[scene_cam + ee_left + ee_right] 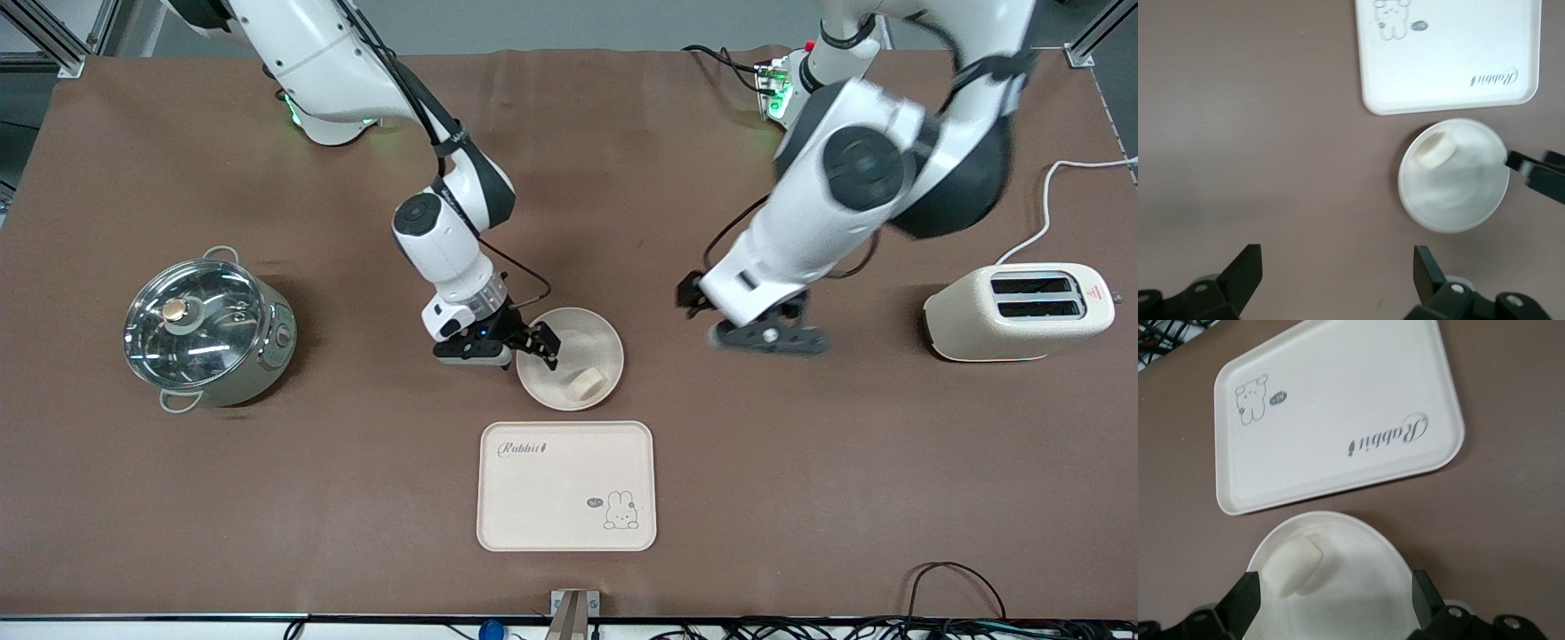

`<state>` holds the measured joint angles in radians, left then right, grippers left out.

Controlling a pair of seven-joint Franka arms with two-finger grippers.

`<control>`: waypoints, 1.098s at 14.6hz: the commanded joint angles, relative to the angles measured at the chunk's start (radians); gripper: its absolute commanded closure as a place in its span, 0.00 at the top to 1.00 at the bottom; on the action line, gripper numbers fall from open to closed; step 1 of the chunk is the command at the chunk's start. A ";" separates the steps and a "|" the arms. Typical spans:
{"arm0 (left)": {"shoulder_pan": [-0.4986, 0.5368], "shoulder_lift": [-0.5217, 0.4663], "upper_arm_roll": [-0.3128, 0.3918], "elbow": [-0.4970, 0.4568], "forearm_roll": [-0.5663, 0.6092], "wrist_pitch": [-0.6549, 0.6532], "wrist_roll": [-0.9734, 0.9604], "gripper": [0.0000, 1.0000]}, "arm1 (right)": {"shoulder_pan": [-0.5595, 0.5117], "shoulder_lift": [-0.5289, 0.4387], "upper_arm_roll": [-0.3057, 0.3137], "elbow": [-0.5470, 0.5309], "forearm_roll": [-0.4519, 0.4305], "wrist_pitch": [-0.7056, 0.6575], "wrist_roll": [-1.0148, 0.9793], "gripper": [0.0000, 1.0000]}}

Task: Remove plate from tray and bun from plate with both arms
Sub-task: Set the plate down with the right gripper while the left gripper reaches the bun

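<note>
Right pincer (524, 342) is spread wide, hanging low right over the plate's (597, 333) rim on the right arm's side, nothing pinched. The plate's a plain round cream dish sitting on the counter (267, 498), and inside it, toward the tray (533, 498), lies the bun (587, 382), a small pale oblong lump with rounded edges. The rabbit tray lies just past the plate from that pincer. Left pincer (769, 333) is moving, spread too, over bare counter between plate and toaster (969, 324).

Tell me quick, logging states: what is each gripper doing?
Left gripper: open, empty, over bare table.
Right gripper: open, empty, at the plate rim.
</note>
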<state>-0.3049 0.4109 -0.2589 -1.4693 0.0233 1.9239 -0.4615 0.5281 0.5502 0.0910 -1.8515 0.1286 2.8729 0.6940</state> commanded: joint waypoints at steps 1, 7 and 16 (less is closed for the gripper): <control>-0.068 0.110 0.001 0.030 0.058 0.110 -0.087 1.00 | -0.080 -0.133 0.009 -0.028 -0.009 -0.177 -0.046 1.00; -0.172 0.328 0.003 0.030 0.234 0.494 -0.313 1.00 | -0.264 -0.372 0.007 -0.028 -0.009 -0.556 -0.152 1.00; -0.218 0.442 0.013 0.026 0.328 0.633 -0.365 0.99 | -0.499 -0.477 0.006 0.098 -0.009 -0.981 -0.330 1.00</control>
<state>-0.5099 0.8459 -0.2562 -1.4631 0.3178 2.5560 -0.8002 0.0694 0.0874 0.0800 -1.7891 0.1258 1.9574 0.3795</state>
